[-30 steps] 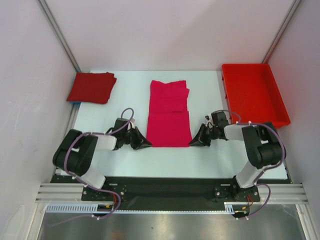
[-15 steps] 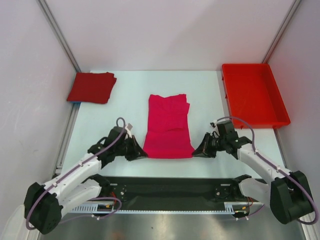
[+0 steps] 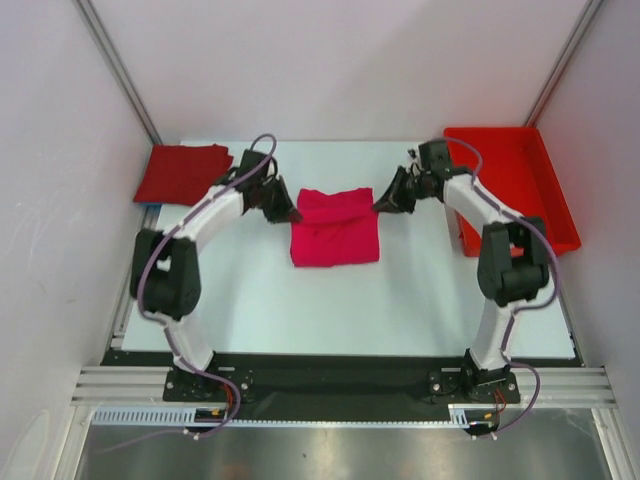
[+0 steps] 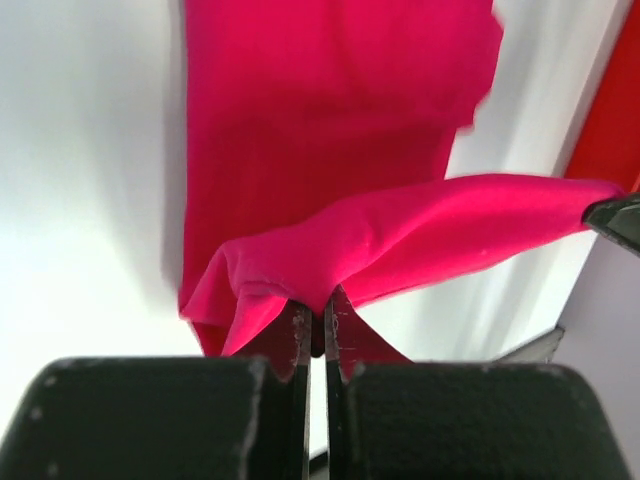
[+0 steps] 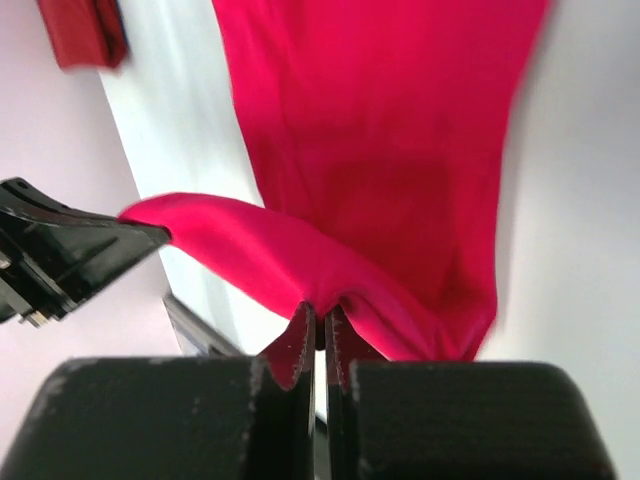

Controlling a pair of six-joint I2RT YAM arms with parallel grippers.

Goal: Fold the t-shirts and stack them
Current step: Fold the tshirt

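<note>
The magenta-pink t-shirt (image 3: 335,228) lies doubled over in the middle of the table, its near hem held in the air on its way to the far end. My left gripper (image 3: 291,214) is shut on its near left corner, and my right gripper (image 3: 380,205) is shut on its near right corner. In the left wrist view the pinched hem of the pink t-shirt (image 4: 400,235) stretches across to the other gripper's tip at the right edge. The right wrist view shows the same pink t-shirt (image 5: 370,150) hanging from my shut jaws. A darker crimson t-shirt (image 3: 184,174) lies folded at the far left.
A rigid red plastic tray (image 3: 508,186) stands at the far right, close behind my right arm. White walls enclose the table on three sides. The crimson shirt (image 5: 85,30) also shows at the top left of the right wrist view.
Both grippers have lifted the pink shirt's near hem and are carrying it toward the far end, to fold the shirt in half. Both arms now stretch far forward.
</note>
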